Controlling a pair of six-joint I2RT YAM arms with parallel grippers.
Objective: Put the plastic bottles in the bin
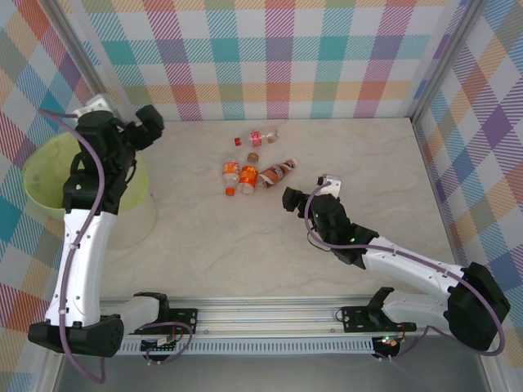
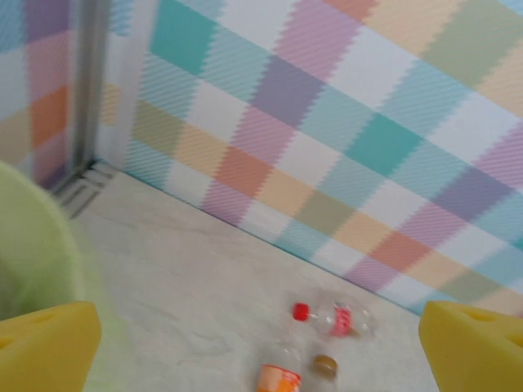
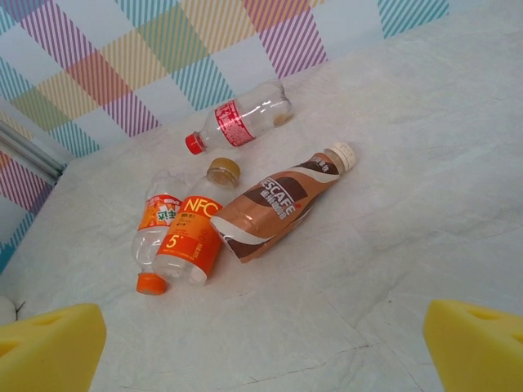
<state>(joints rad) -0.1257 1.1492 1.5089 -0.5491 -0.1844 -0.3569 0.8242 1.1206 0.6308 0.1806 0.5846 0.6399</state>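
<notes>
While each stands wide open and empty, the left gripper [image 1: 152, 126] hangs near the round lime-green lined bin [image 1: 41, 184] at the desk's [image 1: 245, 261] left edge. The right gripper [image 1: 309, 190] faces four small red-, orange- and brown-labelled plastic bottles [image 1: 248, 175] lying clustered towards the far edge's middle.

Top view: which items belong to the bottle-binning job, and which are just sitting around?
Job:
- bin
- red-label bottle
- orange-cap bottle
- NFC bottle
- Nescafe bottle, looks plastic

Not job (fixtures, nothing loose):
- checked walls
- mounting rail
- purple cable
</notes>
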